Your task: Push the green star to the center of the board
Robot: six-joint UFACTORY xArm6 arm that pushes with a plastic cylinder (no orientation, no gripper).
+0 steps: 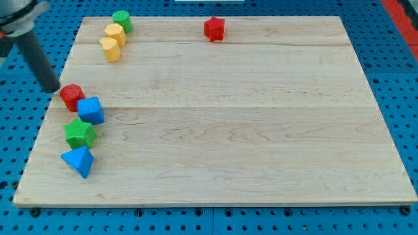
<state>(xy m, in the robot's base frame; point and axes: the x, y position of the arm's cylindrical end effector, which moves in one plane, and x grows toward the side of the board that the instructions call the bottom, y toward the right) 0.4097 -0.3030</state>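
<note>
The green star [80, 133] lies near the board's left edge, low in the view. A blue cube [91, 110] touches it from above and a blue triangular block [79, 160] sits just below it. A red cylinder [72, 97] sits above-left of the blue cube. My tip [53, 89] is at the board's left edge, just left of the red cylinder and above the green star. The rod slants up to the view's top left.
A green cylinder [121, 21] and two yellow blocks [115, 34] [110, 49] sit at the top left of the wooden board [222, 130]. A red star-like block [214, 29] is at top centre. Blue pegboard surrounds the board.
</note>
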